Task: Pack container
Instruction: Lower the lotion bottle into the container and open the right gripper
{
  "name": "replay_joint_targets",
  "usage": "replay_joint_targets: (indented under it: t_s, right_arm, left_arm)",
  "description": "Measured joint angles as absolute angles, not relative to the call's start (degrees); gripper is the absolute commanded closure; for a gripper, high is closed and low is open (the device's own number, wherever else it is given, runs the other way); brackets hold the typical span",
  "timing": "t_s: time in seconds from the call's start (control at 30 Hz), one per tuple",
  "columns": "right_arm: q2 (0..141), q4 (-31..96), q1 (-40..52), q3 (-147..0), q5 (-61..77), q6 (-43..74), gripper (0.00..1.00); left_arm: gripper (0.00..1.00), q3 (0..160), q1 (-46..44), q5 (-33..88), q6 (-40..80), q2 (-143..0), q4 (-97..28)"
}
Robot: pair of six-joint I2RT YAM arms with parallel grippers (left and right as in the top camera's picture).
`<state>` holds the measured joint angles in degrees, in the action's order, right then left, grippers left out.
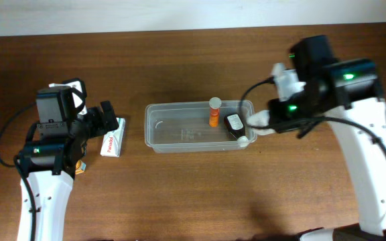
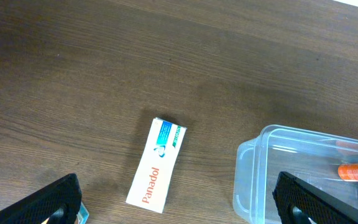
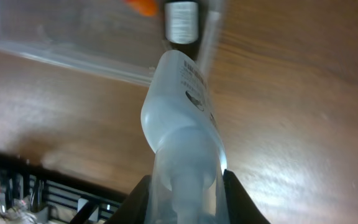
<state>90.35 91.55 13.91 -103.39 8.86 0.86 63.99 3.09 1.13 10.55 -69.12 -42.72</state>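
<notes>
The container (image 1: 179, 134) sits in the middle of the surface (image 1: 179, 194), with an orange bottle (image 1: 214, 118) and a dark bottle (image 1: 234, 124) inside. The right hand (image 3: 185, 186) grips a white bottle (image 3: 182, 106) at the container's right end. The left hand (image 2: 179, 196) hangs open over a box (image 2: 156, 165) lying left of the container.

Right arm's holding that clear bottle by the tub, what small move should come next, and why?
Probably ease the clear bottle a little further over the container before opening the jaws. The right gripper is shut on it, and its tip sits at the tub's near right corner, beside the dark bottle.
</notes>
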Motion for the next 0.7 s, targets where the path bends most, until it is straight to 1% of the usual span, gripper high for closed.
replay_joint_targets:
  t_s: [0.07, 0.23, 0.7]
  right_arm:
    - [91.2, 90.3, 16.6, -103.4, 9.1, 0.9, 0.79]
    - [94.5, 87.7, 20.1, -103.4, 9.2, 1.0, 0.79]
    - [107.6, 84.6, 21.3, -103.4, 9.4, 1.0, 0.79]
  left_arm:
    - [0.00, 64.0, 3.1, 1.1, 10.5, -69.1, -42.7]
    - [0.01, 64.0, 3.1, 1.1, 10.5, -69.1, -42.8]
    - [0.01, 64.0, 3.1, 1.1, 10.5, -69.1, -43.4]
